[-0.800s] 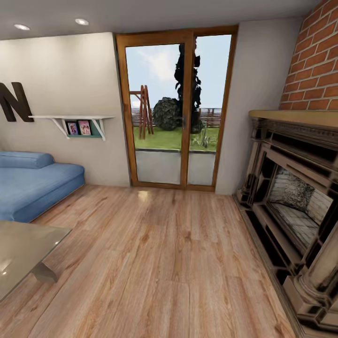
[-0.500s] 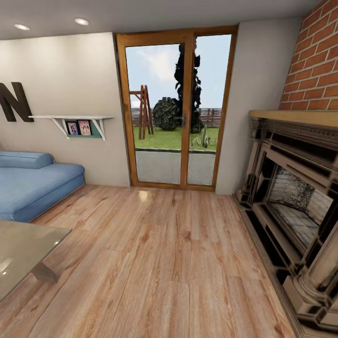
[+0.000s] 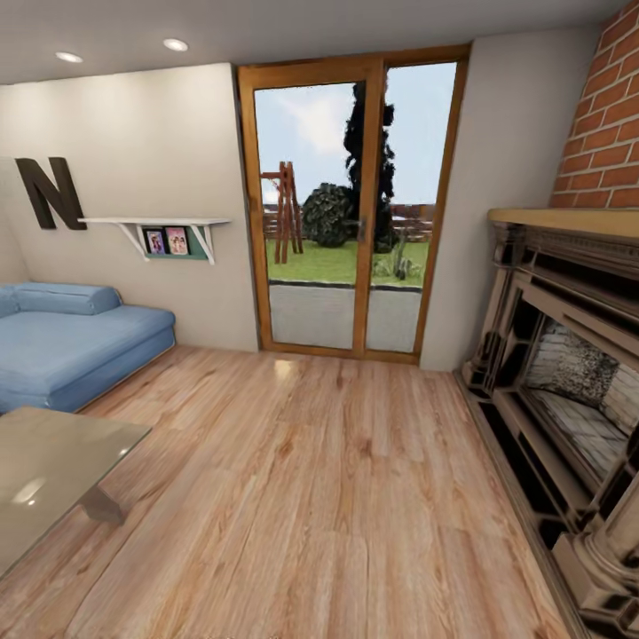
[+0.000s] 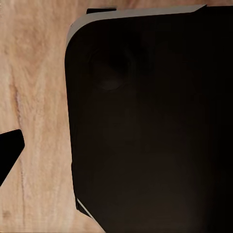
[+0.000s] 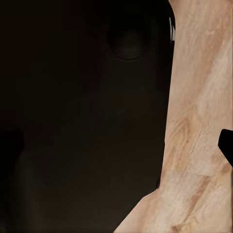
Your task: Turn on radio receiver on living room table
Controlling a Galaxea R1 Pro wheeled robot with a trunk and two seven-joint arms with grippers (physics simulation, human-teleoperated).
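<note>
In the head view, a corner of the low table (image 3: 53, 479) with its glossy grey-brown top shows at the lower left, and nothing lies on the part I can see. The radio receiver is out of view. The living room shows a blue sofa (image 3: 71, 351), a dark wall letter "N" (image 3: 51, 191), a wood-framed glass door (image 3: 351, 209) and a fireplace (image 3: 568, 390). In the left wrist view, one black fingertip (image 4: 8, 149) hangs over wood floor beside my dark body. In the right wrist view, another black fingertip (image 5: 226, 145) does the same.
Wood floor (image 3: 319, 497) stretches from the table to the door. The fireplace with its brick chimney (image 3: 608, 124) runs along the right side. A white wall shelf (image 3: 164, 232) with small pictures hangs above the sofa's end.
The whole head view has shifted to the right, so the camera has turned left. A little more of the table and sofa shows.
</note>
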